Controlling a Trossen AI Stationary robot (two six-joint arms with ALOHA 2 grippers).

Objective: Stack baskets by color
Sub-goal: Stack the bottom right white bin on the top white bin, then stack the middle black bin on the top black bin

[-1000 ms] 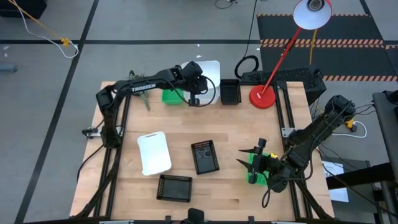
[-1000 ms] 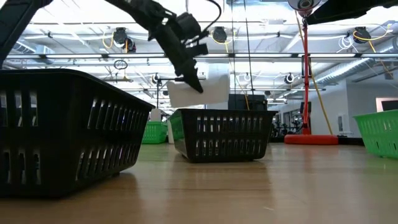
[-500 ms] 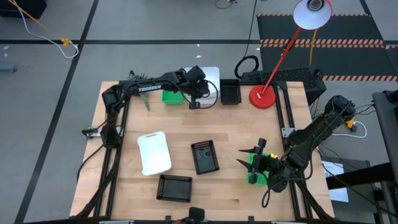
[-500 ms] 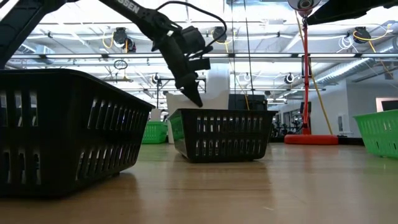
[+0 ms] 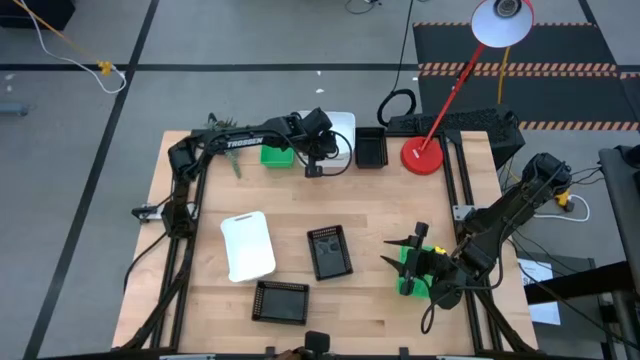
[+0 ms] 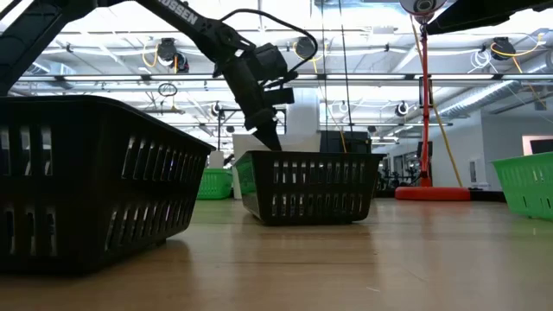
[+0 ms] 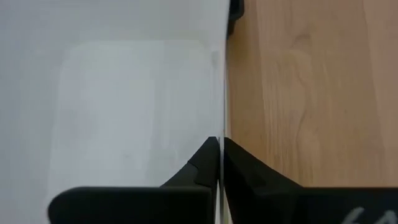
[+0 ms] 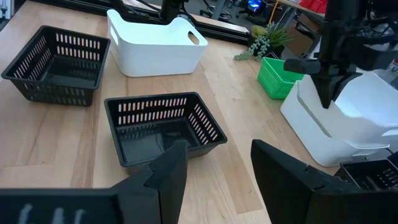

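Observation:
My left gripper is at the table's far side, shut on a white basket. A second white rim seems to show just under that basket in the right wrist view. Beside it stand a green basket and a black basket. Another white basket and two black baskets rest on the table nearer the front. My right gripper waits open at the near right, by a green basket. My left gripper holds the white basket by the top edge of one side wall, one finger inside the basket and one outside. The fingers slant down onto it from above. The basket sits low and level; what its bottom rests on is hidden.
A red lamp base stands right of the far black basket, its pole leaning over the far right corner. A small plant is at the far left. Bare wood lies between the far row and the near baskets.
My left gripper has gone down with the white basket. In the low view the basket hung clear above the black basket's rim a second ago and now sits down behind it.

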